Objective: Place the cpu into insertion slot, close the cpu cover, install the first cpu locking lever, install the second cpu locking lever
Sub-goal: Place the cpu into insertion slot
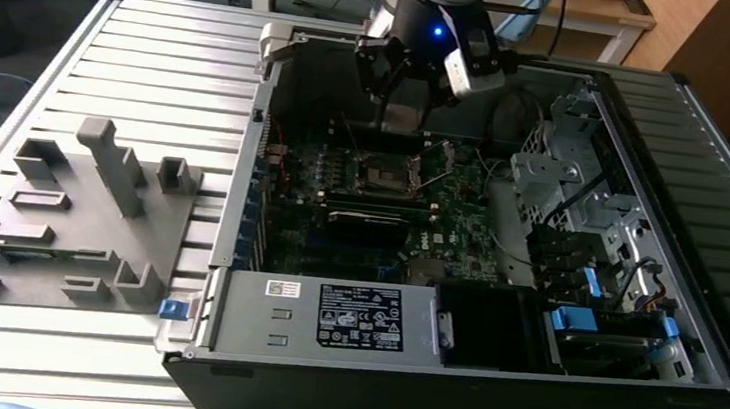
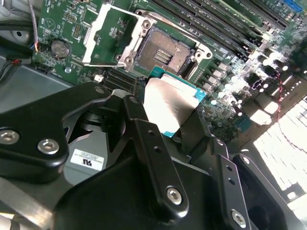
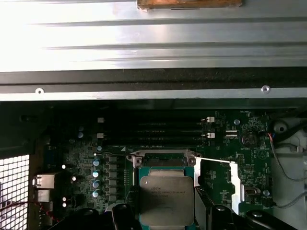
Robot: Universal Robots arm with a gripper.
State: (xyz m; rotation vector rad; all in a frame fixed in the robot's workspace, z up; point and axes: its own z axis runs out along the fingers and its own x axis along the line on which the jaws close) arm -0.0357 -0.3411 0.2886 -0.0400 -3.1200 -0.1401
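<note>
Step one is underway and nothing is finished. The cpu [image 2: 172,98] is not seated. It hangs in the air just short of the insertion slot [image 2: 160,51], silver face towards the camera in both wrist views, with its green edge near the slot's rim but apart from it. The slot is bare, with its contact field open to view. The cpu cover [image 2: 106,29] is flipped up and back beside the slot, so it is not closed. Judging from that, neither locking lever is set, though I cannot clearly make out the levers themselves.

The pincer [image 2: 165,125] is clamped on the cpu, with a dark finger on each of two opposite edges and the gap only as wide as the chip. It touches nothing else. The first wrist view shows the same: the cpu [image 3: 165,196] sits in front of the slot's metal rim [image 3: 163,155], with memory slots [image 3: 153,129] beyond.

In the exterior view the pincer [image 1: 403,118] is inside the open computer case [image 1: 454,394], above the board and just behind the slot [image 1: 382,176]. The case lies on a slatted tabletop [image 1: 165,55], and a grey holder tray [image 1: 69,226] sits on the exterior view's left.

Left to do: seat the cpu, close the cover, set both levers.
</note>
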